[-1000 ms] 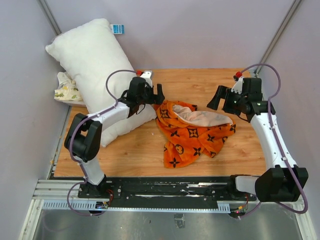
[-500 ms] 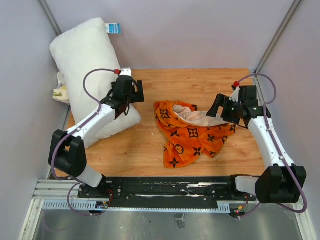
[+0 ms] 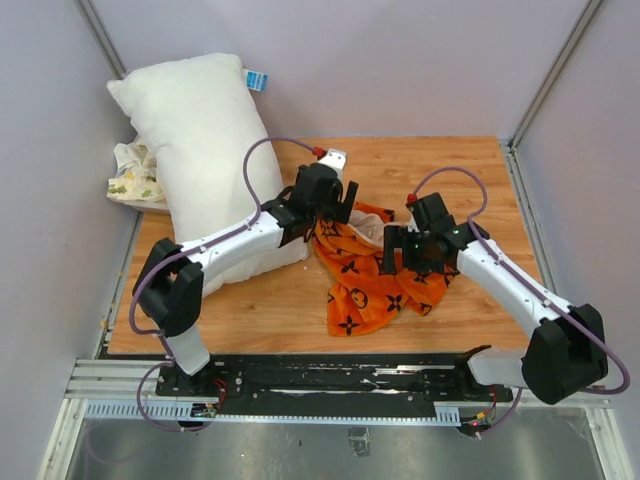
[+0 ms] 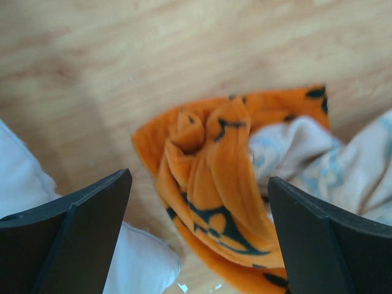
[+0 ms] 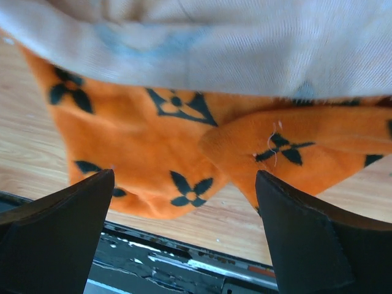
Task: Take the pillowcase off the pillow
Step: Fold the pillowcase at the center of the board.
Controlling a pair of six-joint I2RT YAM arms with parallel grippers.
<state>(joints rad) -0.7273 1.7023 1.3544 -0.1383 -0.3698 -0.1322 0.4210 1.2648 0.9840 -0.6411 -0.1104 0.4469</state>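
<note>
Beside plump pillow (image 3: 210, 140), crumpled fleecy pillowcase (image 3: 365, 290)

Lab rig: plain walls (image 3: 400, 60), aluminium rail (image 3: 110, 385)

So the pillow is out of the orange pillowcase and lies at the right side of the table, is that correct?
Not quite: the top external view shows the pillow at the left side of the table, up against the back corner. It is indeed out of the pillowcase.
</note>
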